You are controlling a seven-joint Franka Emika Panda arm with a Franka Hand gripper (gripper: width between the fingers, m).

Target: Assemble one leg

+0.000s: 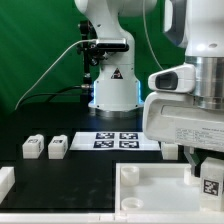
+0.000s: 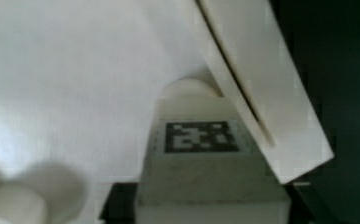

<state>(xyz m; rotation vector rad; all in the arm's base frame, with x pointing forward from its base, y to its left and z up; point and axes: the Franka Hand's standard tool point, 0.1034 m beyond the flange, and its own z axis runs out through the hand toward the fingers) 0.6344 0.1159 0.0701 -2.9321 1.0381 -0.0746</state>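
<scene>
- Wrist view: the leg (image 2: pixel 198 150) sits straight ahead between the jaws, tag facing the camera, its long axis running along the line of the jaws.
- Exterior view: the gripper (image 1: pixel 207 172) hangs low at that view's right over the white panel (image 1: pixel 150 195), the leg (image 1: pixel 211 180) tagged and upright beneath it.
- Jaws appear to bracket the leg and already pinch it.
- Three spare legs (image 1: pixel 45 147) lie on the bench (image 1: pixel 70 175), two of them close together, beside the marker board (image 1: pixel 118 140).

The leg (image 1: pixel 211 180) sits directly below the gripper (image 1: pixel 207 160), at the panel (image 1: pixel 150 190) corner. Two further legs (image 1: pixel 45 147) lie close together toward the exterior view's left. The marker board (image 1: pixel 117 140) lies behind the panel.
</scene>
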